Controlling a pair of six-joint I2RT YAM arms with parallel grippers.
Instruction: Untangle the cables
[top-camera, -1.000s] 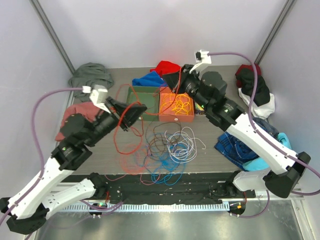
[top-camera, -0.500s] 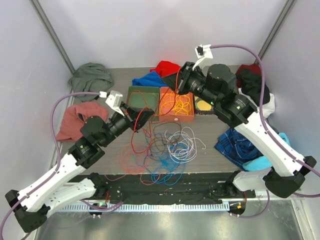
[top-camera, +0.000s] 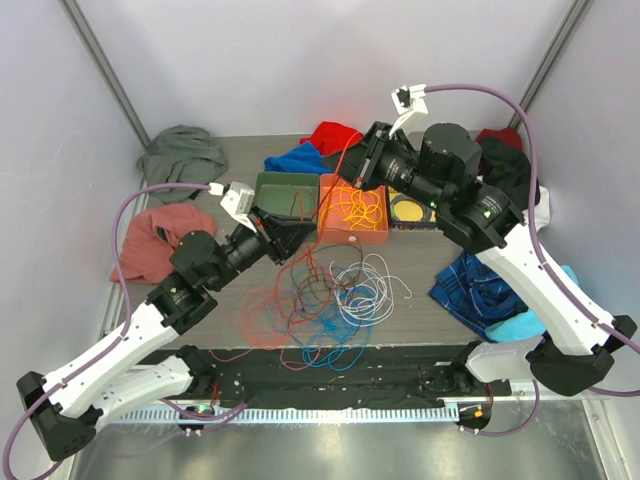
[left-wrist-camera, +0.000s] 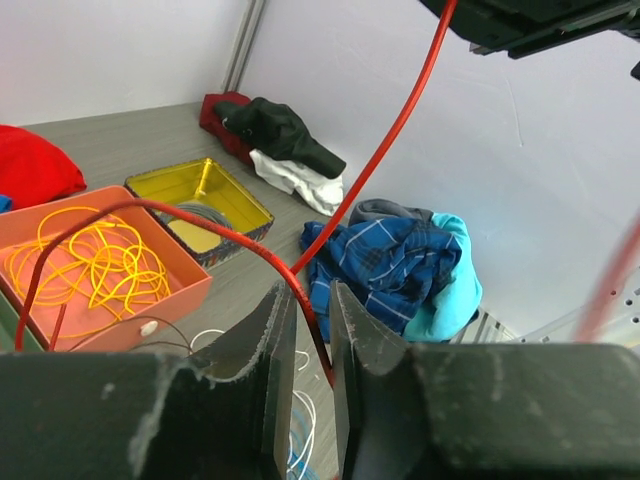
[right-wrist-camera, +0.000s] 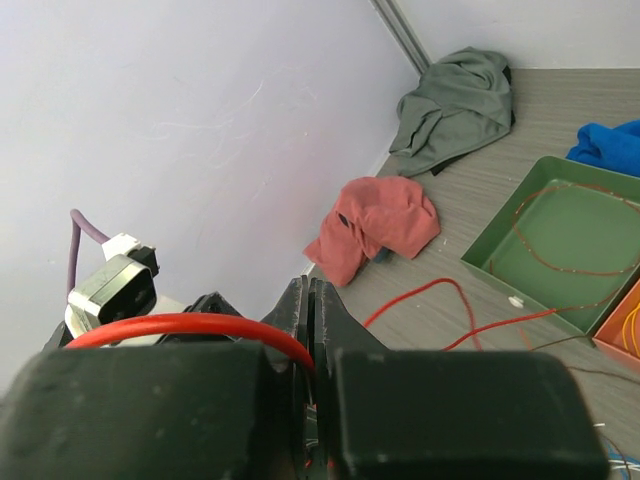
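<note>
**Red cable strung between both grippers, the rest heaped mid-table**

The right gripper, upper centre of the top view, is clamped shut on the red cable. The left gripper is parted just a crack, with the same cable threaded through the gap and not visibly pinched. The other cables are piled in loose overlapping loops at the centre of the top view. A yellow one is coiled in the orange tray, and a thin one is laid in the green tray. Light, floppy, smooth wire is to be expected, so snags on neighbouring loops are likely. A hold is probably best taken on a free stretch away from crossings. No brand, label or writing can be read.
</note>
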